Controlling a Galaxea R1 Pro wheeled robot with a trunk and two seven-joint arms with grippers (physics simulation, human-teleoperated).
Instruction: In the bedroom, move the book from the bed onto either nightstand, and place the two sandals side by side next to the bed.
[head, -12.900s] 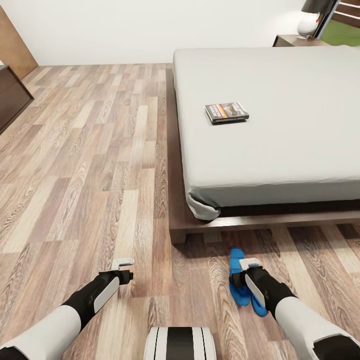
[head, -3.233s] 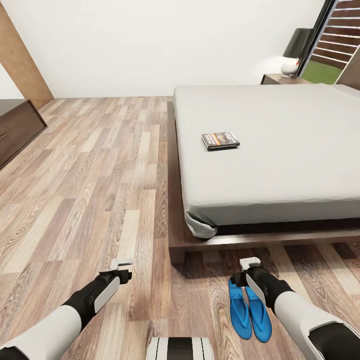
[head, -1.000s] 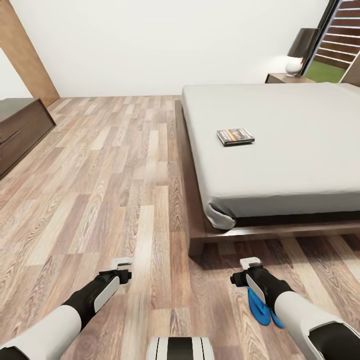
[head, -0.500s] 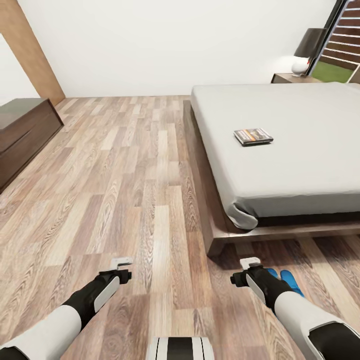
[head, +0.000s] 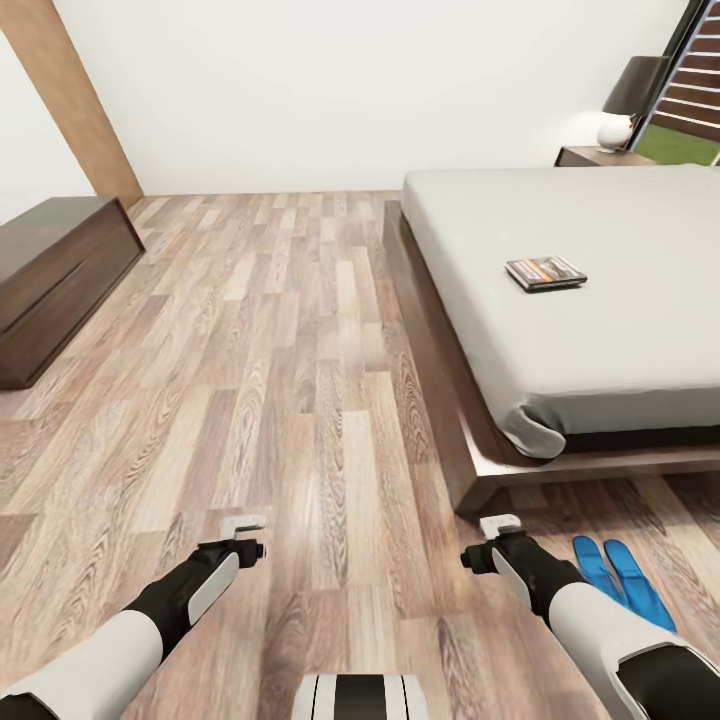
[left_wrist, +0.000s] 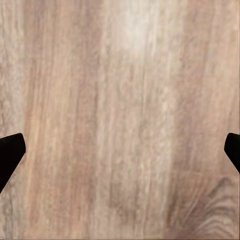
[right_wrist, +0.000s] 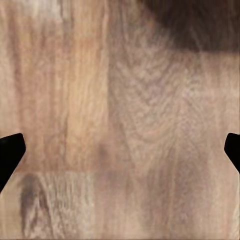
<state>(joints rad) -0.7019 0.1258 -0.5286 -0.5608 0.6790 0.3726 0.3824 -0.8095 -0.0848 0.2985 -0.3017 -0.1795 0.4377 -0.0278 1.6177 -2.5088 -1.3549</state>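
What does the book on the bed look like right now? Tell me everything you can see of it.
The book is a small, thin paperback lying flat and closed on the light grey mattress of the bed. Its dark cover carries a picture, an orange band and pale lettering too small to read. It sits well in from the mattress edges, slightly askew to them. Nothing else touches it, and both tools are far off, low over the floor.

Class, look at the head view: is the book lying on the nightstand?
No, the book lies on the bed's grey mattress, apart from the nightstand.
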